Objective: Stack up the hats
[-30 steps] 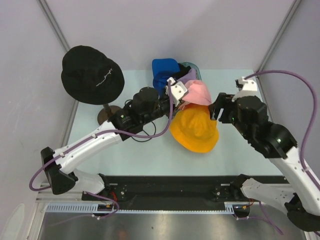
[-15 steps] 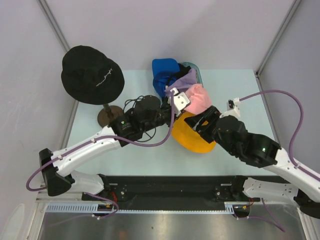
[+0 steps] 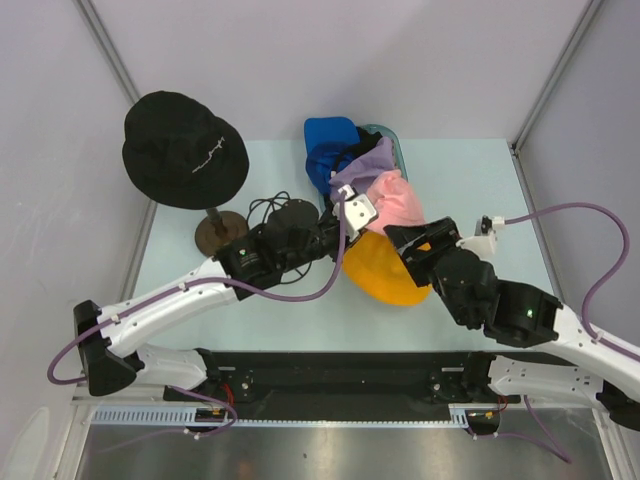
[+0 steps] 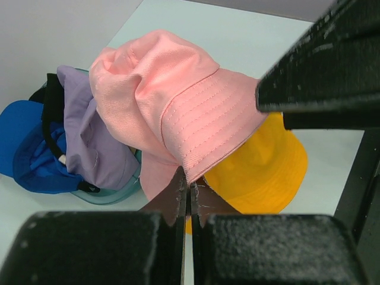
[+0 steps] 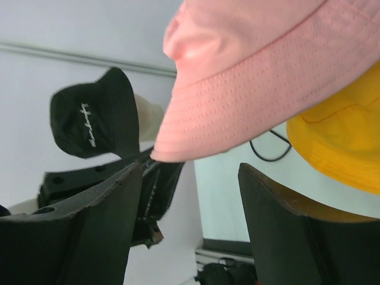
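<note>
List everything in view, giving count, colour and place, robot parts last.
black bucket hat: one, black with white lettering, on a stand, far left
stand: one, dark, under that hat
blue cap: one, blue, far centre
lavender hat: one, lavender, against the blue cap
teal rim: one, teal, under the lavender hat; cannot tell what it is
pink hat: one, pink, held over the orange hat
orange hat: one, orange, table centre
table: one, pale green
left arm: one, white and black; jaws shut on the pink hat's brim
right arm: one, white and black; jaws open beside that brim
</note>
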`<action>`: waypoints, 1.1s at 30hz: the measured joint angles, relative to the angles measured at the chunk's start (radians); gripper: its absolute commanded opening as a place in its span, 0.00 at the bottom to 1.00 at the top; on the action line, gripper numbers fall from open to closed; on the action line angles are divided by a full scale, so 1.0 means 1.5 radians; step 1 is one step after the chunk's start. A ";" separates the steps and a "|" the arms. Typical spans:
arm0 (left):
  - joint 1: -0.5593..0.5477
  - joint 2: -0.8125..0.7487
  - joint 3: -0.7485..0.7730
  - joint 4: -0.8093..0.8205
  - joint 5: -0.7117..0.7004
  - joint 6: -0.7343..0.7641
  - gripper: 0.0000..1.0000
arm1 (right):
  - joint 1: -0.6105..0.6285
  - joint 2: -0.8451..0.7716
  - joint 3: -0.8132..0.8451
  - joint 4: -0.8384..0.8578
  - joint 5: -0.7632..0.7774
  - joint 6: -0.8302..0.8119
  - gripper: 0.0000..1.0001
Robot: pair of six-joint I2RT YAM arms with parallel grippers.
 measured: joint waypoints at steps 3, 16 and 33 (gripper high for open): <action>-0.005 0.000 -0.001 -0.001 0.000 0.000 0.00 | 0.003 -0.017 -0.013 0.006 0.033 0.014 0.71; -0.026 -0.010 -0.011 -0.004 0.001 -0.003 0.00 | -0.006 -0.033 -0.074 0.041 0.067 0.031 0.73; -0.077 -0.021 -0.063 0.003 -0.004 -0.001 0.65 | -0.122 -0.026 -0.081 0.023 -0.003 0.029 0.00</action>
